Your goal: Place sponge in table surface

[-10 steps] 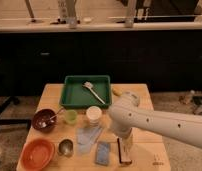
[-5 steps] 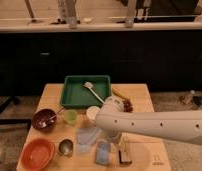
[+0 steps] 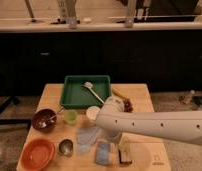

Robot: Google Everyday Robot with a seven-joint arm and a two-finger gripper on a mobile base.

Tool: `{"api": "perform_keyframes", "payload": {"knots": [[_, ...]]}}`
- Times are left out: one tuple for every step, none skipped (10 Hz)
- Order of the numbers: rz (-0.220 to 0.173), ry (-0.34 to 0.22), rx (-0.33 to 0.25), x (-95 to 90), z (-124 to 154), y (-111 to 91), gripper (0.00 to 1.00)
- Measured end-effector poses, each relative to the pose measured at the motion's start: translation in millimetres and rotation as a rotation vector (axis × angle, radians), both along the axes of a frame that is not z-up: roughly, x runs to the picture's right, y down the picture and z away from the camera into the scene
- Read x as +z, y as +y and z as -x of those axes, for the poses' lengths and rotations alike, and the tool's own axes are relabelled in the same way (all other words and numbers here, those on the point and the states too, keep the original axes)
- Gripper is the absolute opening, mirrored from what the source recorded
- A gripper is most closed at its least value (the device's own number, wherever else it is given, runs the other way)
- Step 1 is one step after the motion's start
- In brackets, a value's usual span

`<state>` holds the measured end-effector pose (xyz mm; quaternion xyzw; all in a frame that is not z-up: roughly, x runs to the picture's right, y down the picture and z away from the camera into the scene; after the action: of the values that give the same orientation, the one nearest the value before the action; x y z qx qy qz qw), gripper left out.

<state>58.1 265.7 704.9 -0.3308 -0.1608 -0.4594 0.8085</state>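
Observation:
The sponge (image 3: 102, 153), a small blue-grey block, lies flat on the table surface (image 3: 144, 157) near its front edge, between a thin light-blue cloth (image 3: 86, 137) and a dark brown block with a pale stripe (image 3: 125, 150). My white arm (image 3: 159, 125) reaches in from the right across the table's middle. The gripper (image 3: 113, 136) hangs under the arm's rounded end, just above and behind the sponge, mostly hidden by the arm. It is open and I see nothing held in it.
A green tray (image 3: 74, 95) with a white utensil sits at the back. Left of the arm are a white cup (image 3: 93, 113), green cup (image 3: 70, 117), brown bowl (image 3: 45, 120), orange bowl (image 3: 38, 153) and metal cup (image 3: 66, 147). A dark counter runs behind.
The arm's end has swung left and lower over the table's middle, ending above the sponge. The sponge and the other items have not moved.

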Motion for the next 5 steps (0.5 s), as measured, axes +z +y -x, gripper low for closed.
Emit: {"api": "perform_keyframes", "payload": {"knots": [[0.004, -0.006, 0.004, 2.6, 0.6, 0.1, 0.80], [0.009, -0.014, 0.003, 4.8, 4.3, 0.7, 0.80], [0.019, -0.025, -0.003, 8.3, 9.6, 2.2, 0.80], [0.031, -0.041, -0.001, 11.0, 12.4, 3.3, 0.80], [0.045, -0.059, 0.003, 14.2, 15.9, 4.8, 0.80]]}}
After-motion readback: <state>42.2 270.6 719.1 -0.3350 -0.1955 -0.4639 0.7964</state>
